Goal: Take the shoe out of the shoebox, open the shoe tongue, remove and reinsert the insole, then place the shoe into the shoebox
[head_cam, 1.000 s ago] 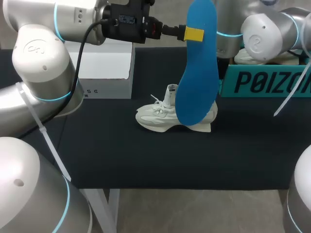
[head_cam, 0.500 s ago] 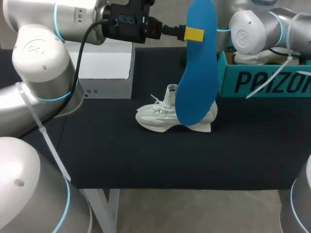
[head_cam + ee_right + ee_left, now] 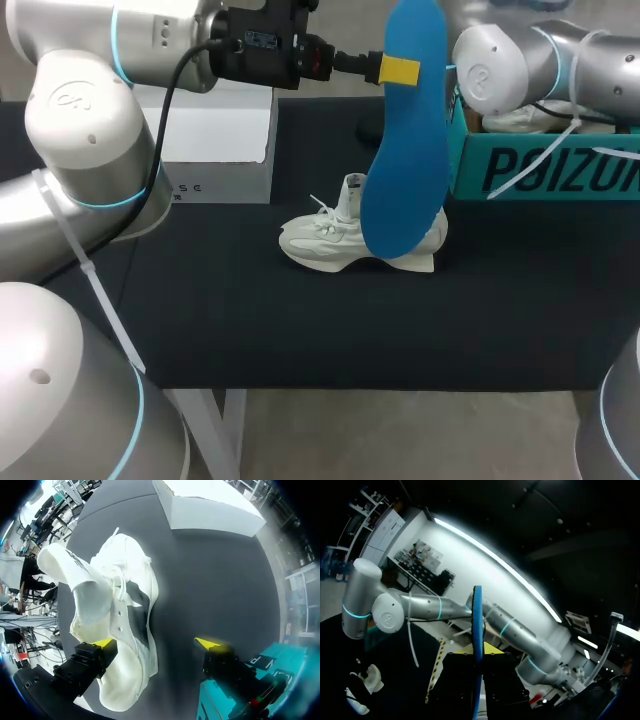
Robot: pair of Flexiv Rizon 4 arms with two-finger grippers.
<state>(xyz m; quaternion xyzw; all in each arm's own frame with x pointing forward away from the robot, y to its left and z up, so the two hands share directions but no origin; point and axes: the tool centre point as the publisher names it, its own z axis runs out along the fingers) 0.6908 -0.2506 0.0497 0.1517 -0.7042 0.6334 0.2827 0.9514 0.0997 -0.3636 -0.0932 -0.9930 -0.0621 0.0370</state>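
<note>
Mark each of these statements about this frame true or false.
1. The left tool holds the insole up off the table. True.
2. The insole is inside the shoe. False: it hangs in the air, outside the shoe.
3. The shoe sits on the table, outside the shoebox. True.
4. The right tool is shut on the shoe. False: it is open, with one tip over the shoe and the other over bare table.
</note>
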